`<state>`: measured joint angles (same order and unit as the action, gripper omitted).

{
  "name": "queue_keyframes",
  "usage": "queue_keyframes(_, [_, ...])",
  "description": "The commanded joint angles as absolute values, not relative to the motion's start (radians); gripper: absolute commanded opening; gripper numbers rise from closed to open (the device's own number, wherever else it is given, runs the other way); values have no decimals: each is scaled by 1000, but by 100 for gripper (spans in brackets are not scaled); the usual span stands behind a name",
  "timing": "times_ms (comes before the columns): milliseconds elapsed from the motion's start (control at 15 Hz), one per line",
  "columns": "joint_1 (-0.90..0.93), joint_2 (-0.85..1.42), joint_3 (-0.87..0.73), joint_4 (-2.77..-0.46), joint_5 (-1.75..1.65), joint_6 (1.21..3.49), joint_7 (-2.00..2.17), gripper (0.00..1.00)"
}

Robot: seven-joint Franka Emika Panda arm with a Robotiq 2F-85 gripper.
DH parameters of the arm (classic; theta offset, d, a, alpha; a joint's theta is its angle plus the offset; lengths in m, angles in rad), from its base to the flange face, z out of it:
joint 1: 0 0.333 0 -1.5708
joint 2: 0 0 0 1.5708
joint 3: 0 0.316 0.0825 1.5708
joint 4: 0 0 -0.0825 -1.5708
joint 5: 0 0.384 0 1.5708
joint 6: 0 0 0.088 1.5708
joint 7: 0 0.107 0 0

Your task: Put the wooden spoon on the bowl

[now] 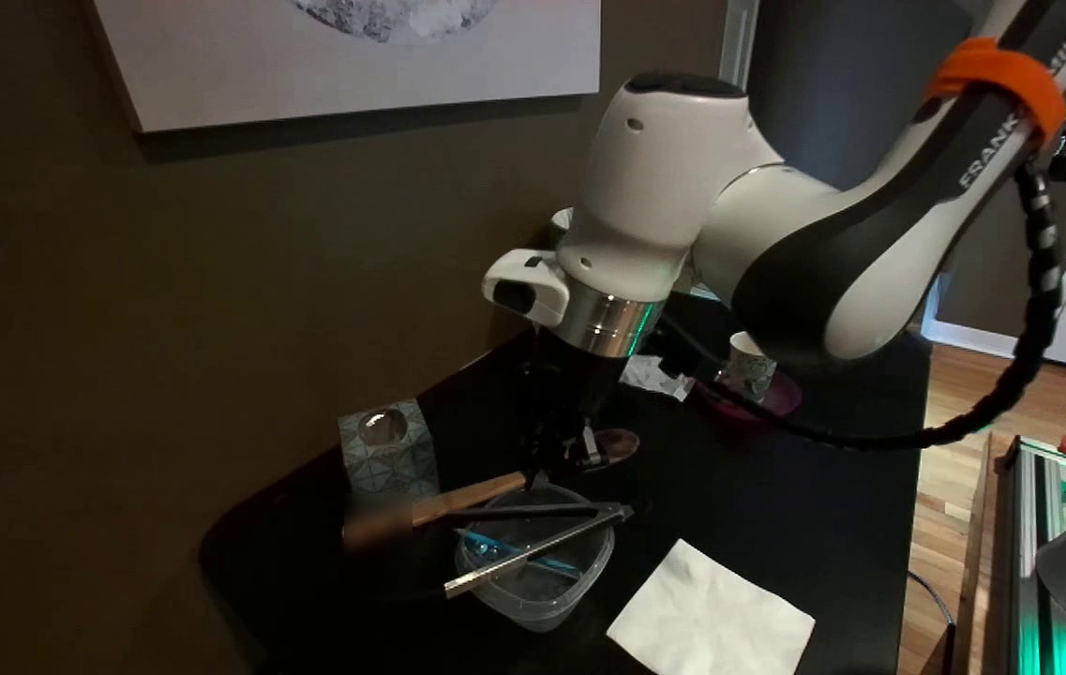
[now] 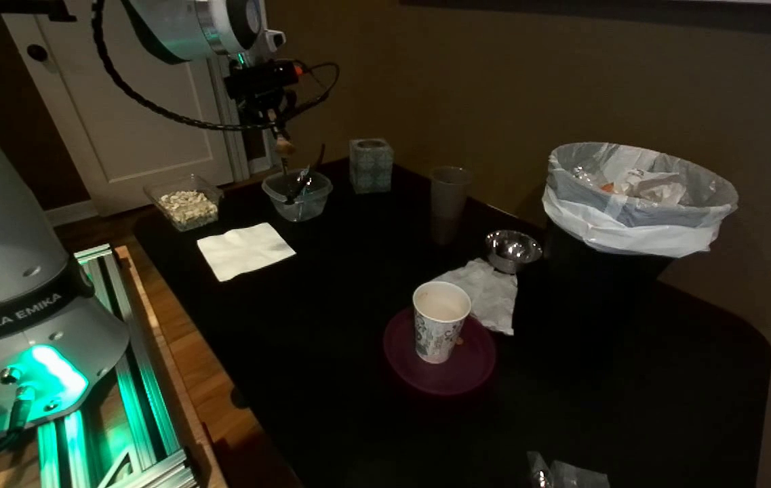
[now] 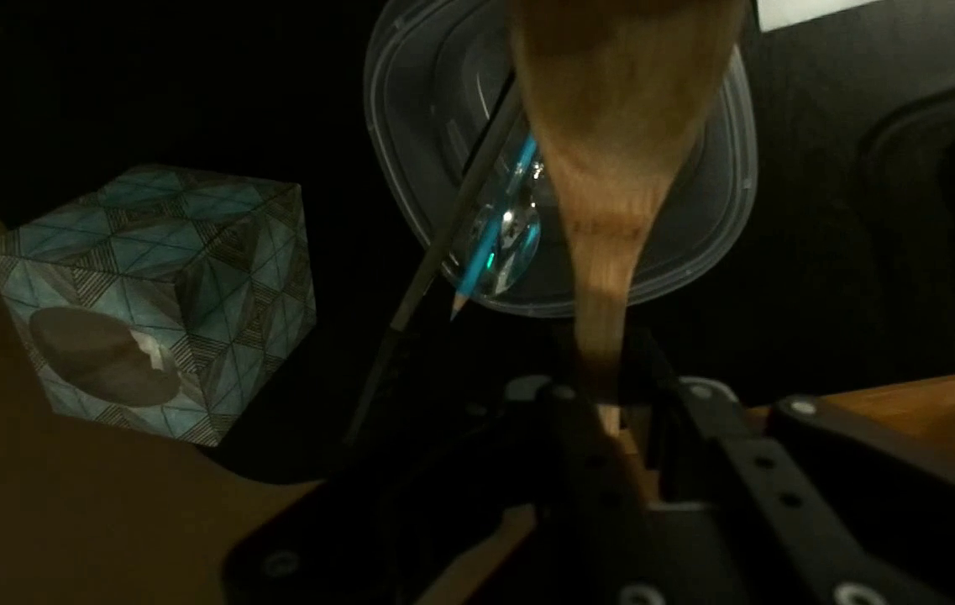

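My gripper [image 3: 603, 382] is shut on the handle of the wooden spoon [image 3: 611, 168]. In the wrist view the spoon's broad head hangs over the clear bowl [image 3: 725, 244] and hides part of it. In an exterior view the gripper [image 2: 275, 116] holds the spoon [image 2: 284, 146] in the air above the bowl [image 2: 300, 207]. In an exterior view the spoon's handle [image 1: 467, 495] reaches left past the rim of the bowl [image 1: 547, 609], and the gripper [image 1: 556, 459] is dark and hard to make out. A blue pencil [image 3: 490, 235] and thin grey utensil [image 3: 452, 223] lie in the bowl.
A patterned tissue box [image 1: 389, 450] stands beside the bowl. A white napkin [image 1: 711, 614] lies near it. A clear box of pale pieces [image 2: 187, 205], a tall cup [image 2: 449, 196], a metal dish [image 2: 512, 249], a paper cup [image 2: 437, 332] on a purple plate [image 2: 402, 369] and a bin [image 2: 629, 230] stand around.
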<state>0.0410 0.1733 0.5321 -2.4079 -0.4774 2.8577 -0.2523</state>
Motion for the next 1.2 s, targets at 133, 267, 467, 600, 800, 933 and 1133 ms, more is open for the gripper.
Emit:
queue_keyframes(133, [76,399,439,-2321,-546,2961,-204,4])
queue_keyframes(267, [93,453,413,-2302,-536,2984,-203,4])
queue_keyframes(467, [118,468,372,-2288,-529,3001,-190,4])
queue_keyframes(600, [151,421,339,-2306,-447,2967,-256,4])
queue_keyframes(800, [164,397,334,-2313,-412,2929,-288,4])
queue_keyframes(933, [160,396,354,-2317,-381,2891,-323,4])
queue_keyframes(1133, [185,375,351,-2321,-361,2841,-344,4])
